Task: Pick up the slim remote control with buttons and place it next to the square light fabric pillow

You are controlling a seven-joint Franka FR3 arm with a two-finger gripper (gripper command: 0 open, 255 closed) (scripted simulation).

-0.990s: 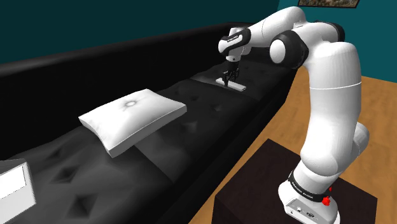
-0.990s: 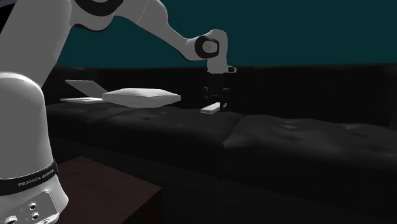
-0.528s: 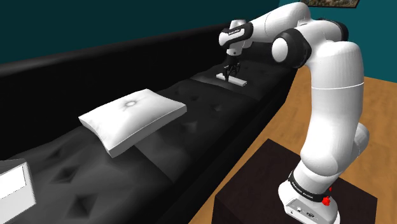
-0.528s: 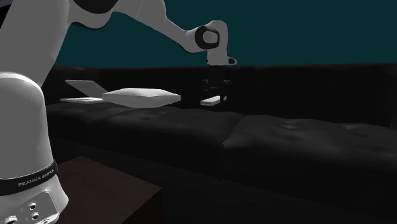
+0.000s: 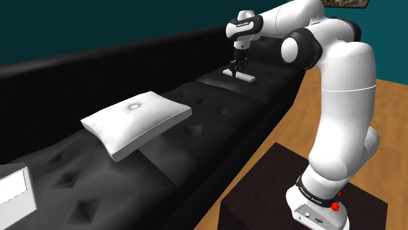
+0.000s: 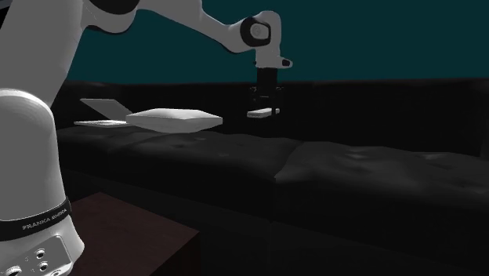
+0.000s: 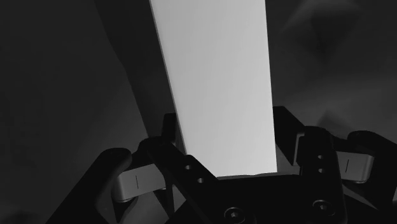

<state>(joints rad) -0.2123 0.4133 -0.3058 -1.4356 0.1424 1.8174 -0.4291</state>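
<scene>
The slim remote (image 5: 241, 76) is drawn as a plain white bar and hangs a little above the black sofa's seat (image 5: 216, 111), with my gripper (image 5: 235, 68) shut around its middle. In the second exterior view the remote (image 6: 263, 113) sits level under the gripper (image 6: 266, 107), above the seat. The wrist view shows the long white remote (image 7: 216, 83) clasped between the two black fingers of my gripper (image 7: 222, 137). The square light pillow (image 5: 135, 121) lies on the seat well toward the shoulder view's left, and the same pillow (image 6: 174, 119) sits left of the remote in the second exterior view.
A white open box-like thing (image 5: 13, 193) sits at the sofa's far end beyond the pillow. The sofa's backrest (image 5: 98, 62) runs behind the seat. My dark stand (image 5: 274, 189) is on a wooden floor (image 5: 386, 117) in front of the sofa.
My gripper has risen with the remote in it, lifting it off the sofa seat. The pillow has not moved.
</scene>
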